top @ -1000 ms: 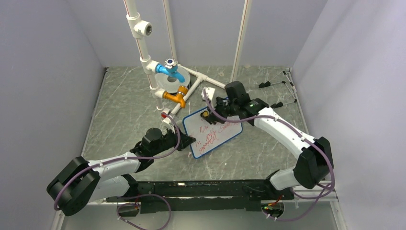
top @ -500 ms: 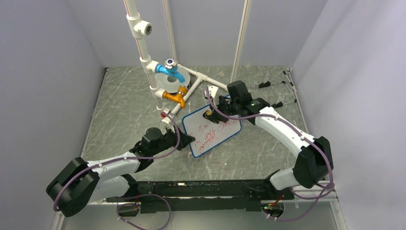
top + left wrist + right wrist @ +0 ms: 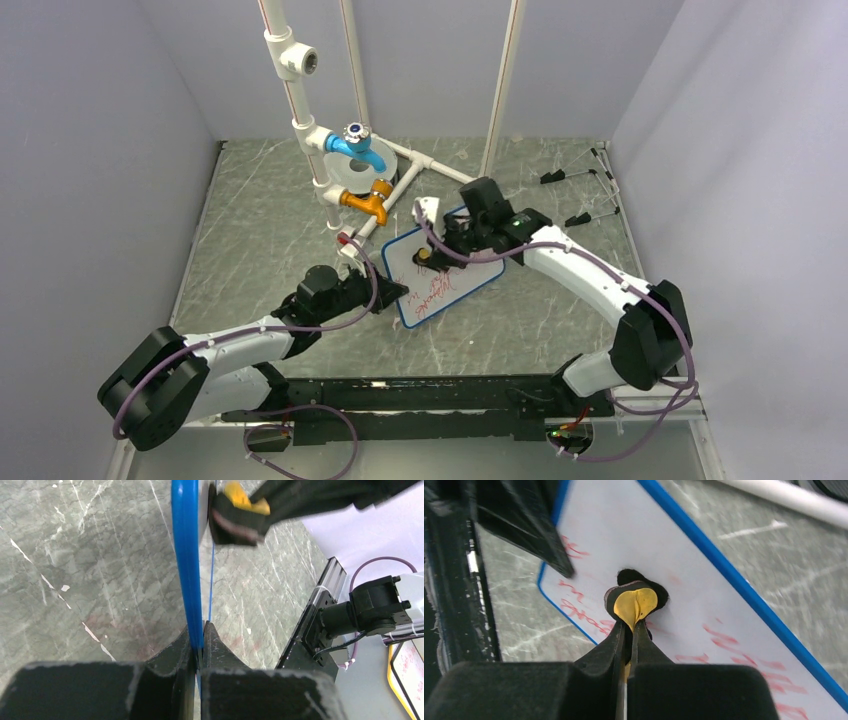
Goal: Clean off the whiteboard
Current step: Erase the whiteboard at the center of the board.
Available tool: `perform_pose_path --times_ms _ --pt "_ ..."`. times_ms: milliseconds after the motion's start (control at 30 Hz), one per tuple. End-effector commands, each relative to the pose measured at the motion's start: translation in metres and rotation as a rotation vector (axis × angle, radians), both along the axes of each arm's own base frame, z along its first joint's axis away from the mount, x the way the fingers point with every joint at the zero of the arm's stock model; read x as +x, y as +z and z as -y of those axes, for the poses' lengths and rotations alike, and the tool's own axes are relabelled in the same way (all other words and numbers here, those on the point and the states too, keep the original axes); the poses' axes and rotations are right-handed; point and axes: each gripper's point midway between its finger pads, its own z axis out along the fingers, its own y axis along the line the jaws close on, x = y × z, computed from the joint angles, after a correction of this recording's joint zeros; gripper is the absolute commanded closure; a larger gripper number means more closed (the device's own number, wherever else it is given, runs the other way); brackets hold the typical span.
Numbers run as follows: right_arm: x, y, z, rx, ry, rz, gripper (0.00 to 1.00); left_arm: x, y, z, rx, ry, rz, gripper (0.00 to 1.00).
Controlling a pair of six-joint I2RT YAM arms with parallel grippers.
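The whiteboard point(image 3: 440, 275), white with a blue rim and red handwriting, is held up above mid-table. My left gripper point(image 3: 397, 293) is shut on its near-left rim; in the left wrist view the blue rim point(image 3: 186, 555) runs edge-on between my fingers point(image 3: 196, 640). My right gripper point(image 3: 432, 252) is shut on a small yellow and black eraser point(image 3: 635, 602) pressed on the board's face point(image 3: 684, 565) near its upper left. The eraser also shows in the left wrist view point(image 3: 235, 510). Red writing remains on the lower part of the board point(image 3: 724, 635).
A white pipe frame point(image 3: 330, 160) with a blue valve point(image 3: 352, 140), an orange valve point(image 3: 368, 198) and a round grey disc point(image 3: 352, 175) stands just behind the board. Black clips point(image 3: 580, 180) lie at the back right. Grey walls enclose the table.
My right gripper has slid the eraser leftward across the board's upper part, and red writing there has thinned. The left gripper has kept its hold on the rim.
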Motion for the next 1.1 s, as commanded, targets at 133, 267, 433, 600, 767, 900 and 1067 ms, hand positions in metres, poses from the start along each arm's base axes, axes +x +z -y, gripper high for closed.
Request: perform_pose_path --times_ms 133,267,433,600,767,900,1067 --pt "0.028 0.013 0.022 0.042 -0.064 0.029 1.00 -0.009 0.021 0.014 -0.049 -0.101 0.085 1.00" --pt "-0.007 0.002 -0.006 0.000 0.095 0.023 1.00 -0.009 0.021 0.013 -0.050 -0.098 0.086 1.00" --pt "0.003 0.012 -0.005 0.012 0.050 0.047 1.00 -0.011 0.019 0.011 -0.054 -0.088 0.082 1.00" --pt "0.044 0.021 0.029 0.021 -0.138 0.091 1.00 -0.009 0.020 0.012 -0.053 -0.091 0.082 1.00" --pt "0.030 0.018 0.024 0.046 -0.072 0.044 1.00 -0.010 0.020 0.015 -0.062 -0.101 0.081 1.00" --pt "-0.011 0.007 -0.005 0.025 0.111 0.019 1.00 -0.010 0.020 0.013 -0.061 -0.095 0.080 1.00" --pt "-0.015 0.001 -0.016 -0.012 0.128 0.038 1.00 -0.010 0.020 0.010 -0.058 -0.084 0.083 1.00"
